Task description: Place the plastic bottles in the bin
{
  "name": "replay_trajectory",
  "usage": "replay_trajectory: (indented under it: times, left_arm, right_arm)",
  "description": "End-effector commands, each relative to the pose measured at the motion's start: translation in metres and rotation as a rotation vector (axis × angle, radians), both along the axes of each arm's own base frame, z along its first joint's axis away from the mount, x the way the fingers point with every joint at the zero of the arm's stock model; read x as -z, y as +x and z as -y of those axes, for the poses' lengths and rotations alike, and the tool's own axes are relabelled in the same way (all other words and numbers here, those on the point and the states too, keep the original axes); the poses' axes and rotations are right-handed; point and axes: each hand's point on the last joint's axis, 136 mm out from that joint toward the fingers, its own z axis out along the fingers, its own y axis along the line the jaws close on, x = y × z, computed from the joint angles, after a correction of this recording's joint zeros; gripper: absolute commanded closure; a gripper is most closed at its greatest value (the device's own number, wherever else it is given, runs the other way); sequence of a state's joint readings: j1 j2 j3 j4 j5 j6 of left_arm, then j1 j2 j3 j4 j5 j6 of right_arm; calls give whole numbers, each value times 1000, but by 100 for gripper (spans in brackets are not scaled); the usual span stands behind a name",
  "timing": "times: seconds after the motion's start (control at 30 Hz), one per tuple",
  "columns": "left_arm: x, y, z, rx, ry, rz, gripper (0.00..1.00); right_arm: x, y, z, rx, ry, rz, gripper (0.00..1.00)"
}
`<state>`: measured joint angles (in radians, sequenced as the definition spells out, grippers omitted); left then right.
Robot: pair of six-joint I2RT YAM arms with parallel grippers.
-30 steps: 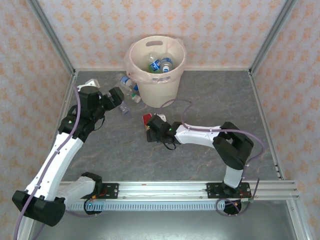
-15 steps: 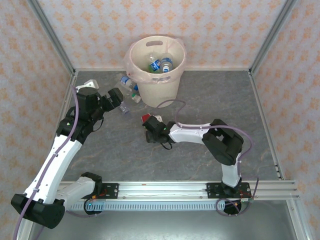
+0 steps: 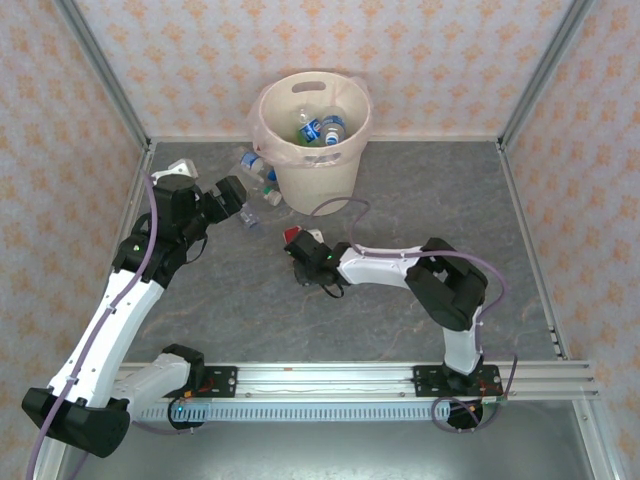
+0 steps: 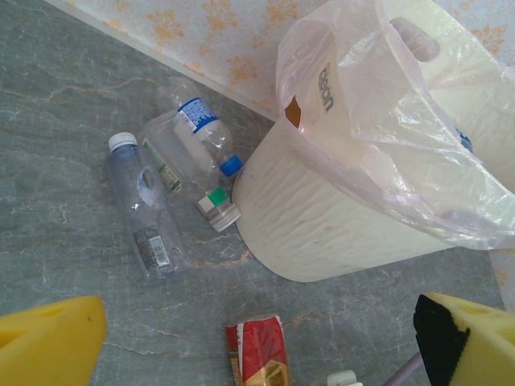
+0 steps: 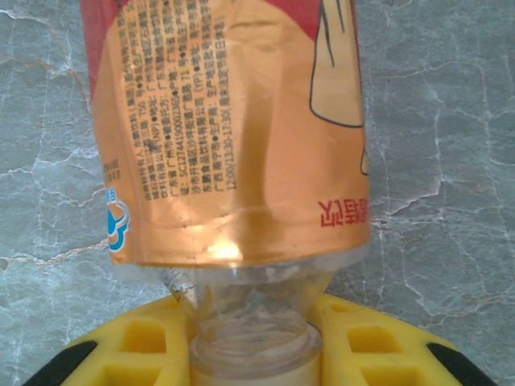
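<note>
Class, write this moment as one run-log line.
right gripper: shut on red-labelled bottle neck | left gripper: open, empty | three clear bottles: lying beside bin

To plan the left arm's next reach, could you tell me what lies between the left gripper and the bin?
Three clear plastic bottles lie on the table there, beside the bin wall, as the left wrist and top external views show.

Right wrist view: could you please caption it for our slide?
Right pincer shut on the neck of a red-and-gold labelled bottle over the grey table.
</note>
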<state>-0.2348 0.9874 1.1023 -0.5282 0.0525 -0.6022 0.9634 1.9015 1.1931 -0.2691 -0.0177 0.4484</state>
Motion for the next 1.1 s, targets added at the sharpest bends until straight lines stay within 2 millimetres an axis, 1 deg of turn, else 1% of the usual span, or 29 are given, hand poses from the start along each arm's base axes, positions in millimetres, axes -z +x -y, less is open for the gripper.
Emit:
replay_trajectory:
  times: [0.0, 0.23, 0.33, 0.5, 0.63, 0.7, 0.83, 0.93, 1.07]
  left_arm:
    - [1, -1, 0, 9, 3, 2, 1]
    - [-6, 6, 1, 8, 0, 15, 1]
    - [-10, 9, 2, 8, -5, 29, 1]
    - [-15, 15, 5, 11, -16, 50, 1]
    - [-20, 22, 6, 12, -17, 60, 1]
    - [-23, 25, 7, 14, -20, 67, 1]
    - [-27, 28, 12, 31, -34, 80, 1]
    - [-30, 28, 14, 40, -44, 90, 1]
    - [-30, 26, 14, 44, -44, 86, 1]
  right_arm:
    - [-37, 6, 3, 22, 39, 82, 73]
    - [-75, 1, 8, 18, 89, 134, 75]
    - [-98, -4, 12, 12, 109, 175, 75]
    - [-143, -9, 22, 19, 170, 243, 75]
    - [-183, -7, 33, 23, 186, 317, 76]
    - [-206, -4, 37, 34, 194, 363, 76]
    - [-243, 4, 36, 34, 210, 435, 76]
    - [-265, 20, 36, 50, 196, 469, 75]
    - [-287, 44, 33, 58, 190, 511, 74]
